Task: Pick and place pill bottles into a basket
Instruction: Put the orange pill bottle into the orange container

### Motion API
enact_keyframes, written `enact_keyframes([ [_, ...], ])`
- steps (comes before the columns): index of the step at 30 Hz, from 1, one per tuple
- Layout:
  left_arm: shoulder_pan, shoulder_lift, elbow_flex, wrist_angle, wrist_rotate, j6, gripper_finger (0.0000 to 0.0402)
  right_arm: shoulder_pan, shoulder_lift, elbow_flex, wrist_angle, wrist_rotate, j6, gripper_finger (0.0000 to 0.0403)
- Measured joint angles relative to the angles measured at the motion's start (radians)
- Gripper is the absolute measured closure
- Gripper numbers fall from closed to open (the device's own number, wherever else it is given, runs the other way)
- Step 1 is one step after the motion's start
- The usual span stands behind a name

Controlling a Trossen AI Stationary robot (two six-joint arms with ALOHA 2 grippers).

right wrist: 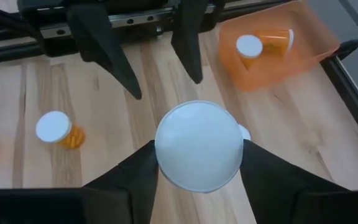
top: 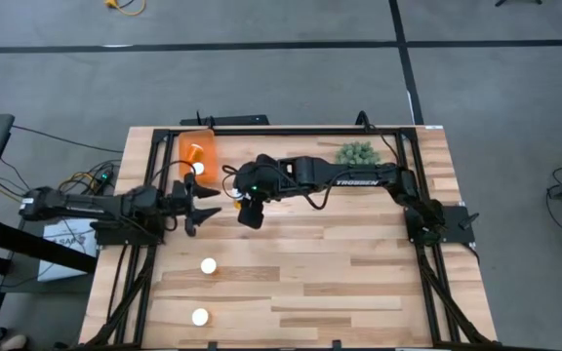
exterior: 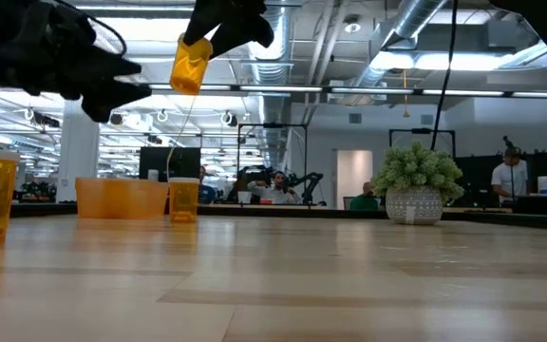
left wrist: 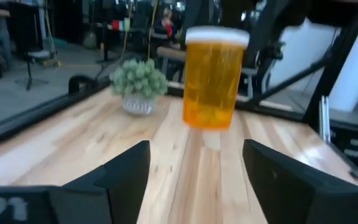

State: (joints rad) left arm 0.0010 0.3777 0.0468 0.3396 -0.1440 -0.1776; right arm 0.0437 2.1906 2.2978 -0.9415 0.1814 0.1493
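Observation:
My right gripper (top: 250, 214) is shut on a pill bottle (exterior: 189, 63), an orange cylinder with a white cap (right wrist: 197, 146), high above the table. My left gripper (top: 207, 207) is open and empty just to the left of it, its fingers (right wrist: 104, 46) pointing at the bottle (left wrist: 215, 78). The orange basket (top: 199, 148) stands on the table at the far left and has bottles lying in it (right wrist: 263, 43). Two more bottles stand on the table near the front (top: 208, 265) (top: 200, 316). My right gripper pinches the bottle's capped top end (right wrist: 166, 163) between its two fingers, which come from above and point down. The bottle hangs below the fingers, nearly upright and a little tilted, lifted clear of the table (exterior: 189, 63).
A green spiky plant in a pot (top: 356, 153) stands at the far right of the table. A black metal frame (top: 398, 146) runs along the table's edges. Bare wood lies at the middle and right (top: 359, 263). People show in the room beyond (exterior: 275, 187).

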Motion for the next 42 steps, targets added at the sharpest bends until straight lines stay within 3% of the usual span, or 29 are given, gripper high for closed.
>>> enact_keyframes([
  [5,0.000,0.130,0.002,0.169,-0.012,-0.001,0.0121,0.000,0.000,0.000,0.001,0.000,-0.011,0.0196],
  [12,0.001,0.301,0.006,0.349,-0.014,0.001,0.0115,0.000,0.001,0.000,0.015,-0.005,-0.027,0.0214],
  [19,0.001,0.461,0.125,0.348,0.008,0.080,0.0115,0.000,0.001,0.000,0.017,-0.026,-0.029,0.0199],
  [26,0.001,0.593,0.224,0.258,0.016,0.134,0.0115,0.001,0.001,0.000,0.016,-0.027,-0.043,0.0214],
  [32,0.001,0.606,0.239,0.236,0.016,0.135,0.0115,0.001,0.001,0.000,0.003,-0.026,-0.045,0.0201],
  [42,0.001,0.496,0.240,0.221,0.000,0.148,0.0115,0.001,0.001,0.000,-0.001,-0.026,-0.045,0.0210],
])
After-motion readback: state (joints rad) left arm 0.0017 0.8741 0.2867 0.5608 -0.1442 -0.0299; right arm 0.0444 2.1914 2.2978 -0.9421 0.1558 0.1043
